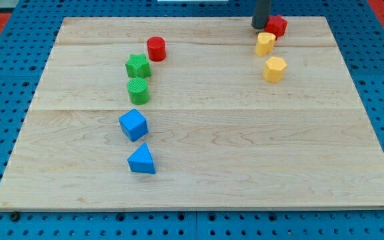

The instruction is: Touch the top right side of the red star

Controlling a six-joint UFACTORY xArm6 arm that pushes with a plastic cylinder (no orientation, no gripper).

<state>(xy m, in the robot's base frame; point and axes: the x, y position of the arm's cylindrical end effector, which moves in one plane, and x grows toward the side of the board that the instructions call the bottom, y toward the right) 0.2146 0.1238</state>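
Red star-shaped block sits at the wooden board's top right corner. My tip has no jaws; it rests at the star's left side. Its top right side looks untouched.

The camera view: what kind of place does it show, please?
Probably a robotics lab bench: a wooden board lying on a blue perforated base, small coloured blocks like the red star, and my tip beside that star.

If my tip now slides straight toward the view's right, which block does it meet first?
My tip would probably meet the red star first: it sits immediately at the tip's right, at the board's top edge, seemingly touching or nearly so. The yellow blocks lie lower, out of that line.
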